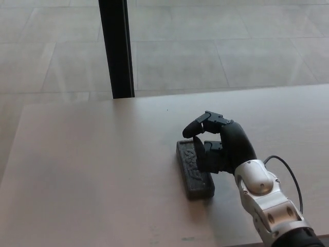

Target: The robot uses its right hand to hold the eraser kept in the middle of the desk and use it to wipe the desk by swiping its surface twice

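The dark eraser [195, 170] lies flat near the middle of the desk [92, 164], a bit toward the front edge. The right hand [218, 146] curls over its far end, fingers apart, maybe touching, ready to grab it for wiping.

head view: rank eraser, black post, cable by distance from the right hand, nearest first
Measured from the right hand:
1. Eraser: right at the fingers, just to the hand's left on the desk; actual contact unclear.
2. Cable: behind the wrist, looping toward the picture's right.
3. Black post: beyond the desk's far edge, up and to the left.
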